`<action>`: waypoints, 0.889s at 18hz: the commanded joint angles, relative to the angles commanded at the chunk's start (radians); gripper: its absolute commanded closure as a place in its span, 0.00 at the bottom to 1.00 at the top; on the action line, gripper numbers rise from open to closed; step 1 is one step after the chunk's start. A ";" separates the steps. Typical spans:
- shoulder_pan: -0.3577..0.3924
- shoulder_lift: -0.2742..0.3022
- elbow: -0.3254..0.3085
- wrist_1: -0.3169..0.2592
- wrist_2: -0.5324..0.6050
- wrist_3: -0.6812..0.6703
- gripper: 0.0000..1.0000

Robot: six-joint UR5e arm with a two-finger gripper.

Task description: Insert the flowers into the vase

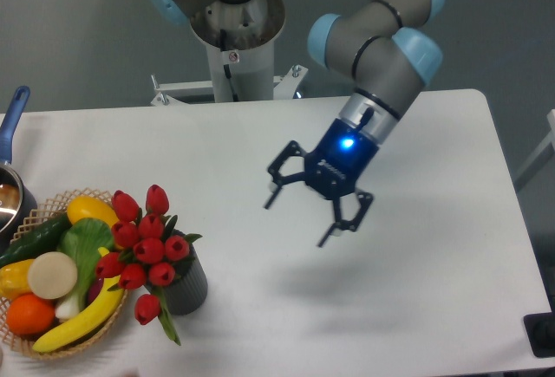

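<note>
A bunch of red tulip flowers point(143, 243) stands in the dark grey vase point(187, 286) near the table's front left, its buds leaning left over the basket edge. One bud and a green leaf droop down the vase's left side. My gripper point(300, 217) hangs open and empty above the table, well to the right of the vase and higher than it, fingers pointing down-left.
A woven basket point(45, 208) with fruit and vegetables sits at the left edge, touching the flowers. A blue-handled pot point(12, 126) is at the far left. The arm's base column point(234, 39) rises behind the table. A dark object point(542, 335) sits at the front right corner.
</note>
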 joint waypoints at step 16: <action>-0.021 -0.057 0.144 -0.261 0.568 0.179 0.00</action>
